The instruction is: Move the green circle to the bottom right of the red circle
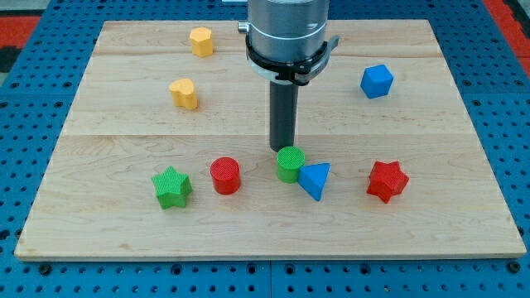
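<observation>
The green circle (290,164) stands low on the wooden board (124,124), right of centre. The red circle (225,175) stands to its left, a little lower, with a gap between them. My tip (282,149) rests just above the green circle, at its upper left edge, touching or almost touching it. A blue triangle (315,180) lies against the green circle's lower right side.
A green star (171,187) is left of the red circle. A red star (387,181) is at the right. A blue cube (377,81) is at the upper right. A yellow hexagon (201,40) and a yellow heart (185,93) are at the upper left.
</observation>
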{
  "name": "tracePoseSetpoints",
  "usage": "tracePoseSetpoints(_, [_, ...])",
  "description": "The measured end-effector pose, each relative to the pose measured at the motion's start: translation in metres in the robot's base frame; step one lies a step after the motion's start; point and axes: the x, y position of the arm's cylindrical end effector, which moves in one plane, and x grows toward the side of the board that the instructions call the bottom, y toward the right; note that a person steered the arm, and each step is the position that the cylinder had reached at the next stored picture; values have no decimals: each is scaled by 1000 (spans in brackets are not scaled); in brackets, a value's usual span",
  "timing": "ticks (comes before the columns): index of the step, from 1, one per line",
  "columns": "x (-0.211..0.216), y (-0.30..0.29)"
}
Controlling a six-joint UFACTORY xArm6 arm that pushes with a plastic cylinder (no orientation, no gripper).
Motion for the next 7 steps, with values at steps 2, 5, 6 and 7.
tracePoseSetpoints(2, [19, 33])
tracePoseSetpoints(5, [42, 49])
tracePoseSetpoints(6, [53, 16])
tracePoseSetpoints(7, [53, -14])
